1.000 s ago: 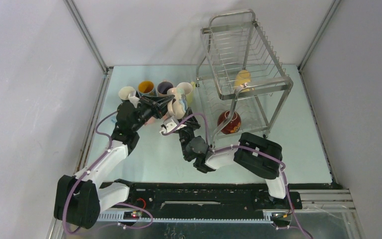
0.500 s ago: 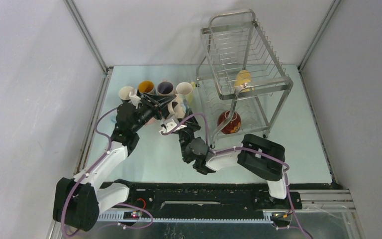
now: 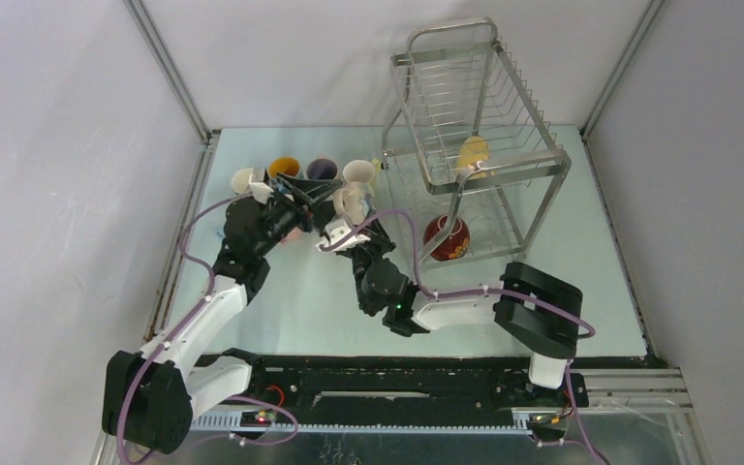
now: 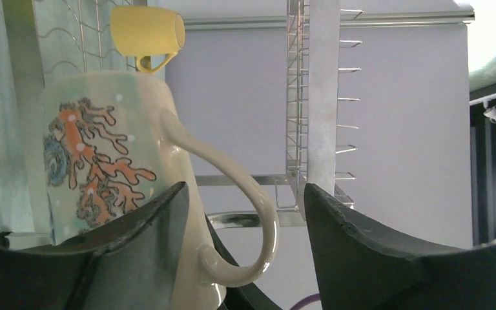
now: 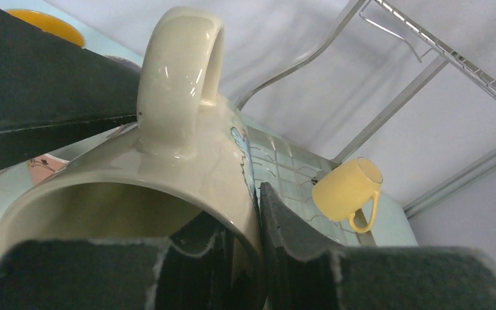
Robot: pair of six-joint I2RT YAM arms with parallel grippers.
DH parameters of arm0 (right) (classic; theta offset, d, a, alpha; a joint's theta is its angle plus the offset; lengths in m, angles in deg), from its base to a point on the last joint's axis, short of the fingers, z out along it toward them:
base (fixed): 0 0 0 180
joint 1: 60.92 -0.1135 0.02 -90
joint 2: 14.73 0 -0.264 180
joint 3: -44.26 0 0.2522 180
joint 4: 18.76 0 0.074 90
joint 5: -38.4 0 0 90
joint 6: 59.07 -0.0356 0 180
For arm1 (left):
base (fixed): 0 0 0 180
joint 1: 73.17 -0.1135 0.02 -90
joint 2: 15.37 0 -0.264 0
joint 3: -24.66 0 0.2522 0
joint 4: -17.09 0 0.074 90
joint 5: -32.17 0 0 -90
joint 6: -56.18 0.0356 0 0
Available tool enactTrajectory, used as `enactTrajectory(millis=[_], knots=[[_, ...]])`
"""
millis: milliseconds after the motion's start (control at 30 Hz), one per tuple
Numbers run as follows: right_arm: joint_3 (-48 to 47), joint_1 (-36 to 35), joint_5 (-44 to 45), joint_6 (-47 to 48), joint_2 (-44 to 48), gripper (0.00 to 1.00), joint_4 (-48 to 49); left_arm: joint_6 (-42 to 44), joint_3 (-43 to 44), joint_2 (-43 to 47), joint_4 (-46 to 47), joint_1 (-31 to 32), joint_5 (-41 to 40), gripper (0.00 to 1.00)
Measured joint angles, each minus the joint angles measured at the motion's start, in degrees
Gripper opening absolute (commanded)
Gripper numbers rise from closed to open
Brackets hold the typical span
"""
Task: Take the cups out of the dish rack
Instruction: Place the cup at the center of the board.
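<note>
A cream cup with an orange coral pattern (image 3: 354, 201) hangs tilted above the table, left of the dish rack (image 3: 504, 107). My right gripper (image 5: 248, 213) is shut on its rim, one finger inside and one outside (image 3: 349, 229). My left gripper (image 4: 244, 194) stands open, its fingers either side of the cup's handle (image 4: 245, 187) without touching it (image 3: 315, 199). A yellow cup (image 3: 473, 152) is on the rack's lower tier. A dark red cup (image 3: 446, 237) lies on the lower tier.
Several cups stand in a row at the back left of the table: a cream one (image 3: 245, 179), a yellow-lined one (image 3: 284, 168), a purple one (image 3: 322, 169) and another cream one (image 3: 357, 171). The rack's chrome post (image 4: 323, 97) rises close behind the held cup.
My left gripper's jaws have spread apart and let go of the patterned cup's handle. My right gripper keeps its hold on the rim and has shifted slightly towards the back.
</note>
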State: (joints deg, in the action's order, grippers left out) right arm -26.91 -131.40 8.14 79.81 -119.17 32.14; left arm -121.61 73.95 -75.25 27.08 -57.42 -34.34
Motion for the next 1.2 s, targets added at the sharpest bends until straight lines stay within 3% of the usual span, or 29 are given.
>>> enactTrajectory(millis=[133, 367, 433, 467, 900, 1200], knots=[[0.0, 0.0, -0.2, -5.7, 2.8, 0.0, -7.5, 3.1, 2.1, 0.0, -2.5, -0.3, -0.9, 0.76], [-0.1, 1.3, -4.3, -21.2, 8.3, 0.0, -28.9, 9.6, 6.2, 1.1, -8.1, -3.0, -2.3, 0.83], [-0.6, 1.7, -5.7, -25.5, 9.8, 0.0, -35.4, 11.4, 7.1, 1.4, -9.3, -4.0, -2.4, 0.98], [-1.3, 1.9, -6.3, -27.1, 10.2, 0.0, -38.2, 12.4, 7.6, 1.6, -10.0, -4.5, -2.4, 1.0], [-15.0, 4.0, -18.0, -44.7, 10.7, 0.0, -72.9, 22.9, 12.0, 6.3, -19.5, -15.9, -2.0, 1.0], [-29.5, 7.6, -25.6, -52.8, 3.6, 0.0, -90.2, 26.6, 14.1, 6.6, -21.6, -17.8, -1.7, 1.0]])
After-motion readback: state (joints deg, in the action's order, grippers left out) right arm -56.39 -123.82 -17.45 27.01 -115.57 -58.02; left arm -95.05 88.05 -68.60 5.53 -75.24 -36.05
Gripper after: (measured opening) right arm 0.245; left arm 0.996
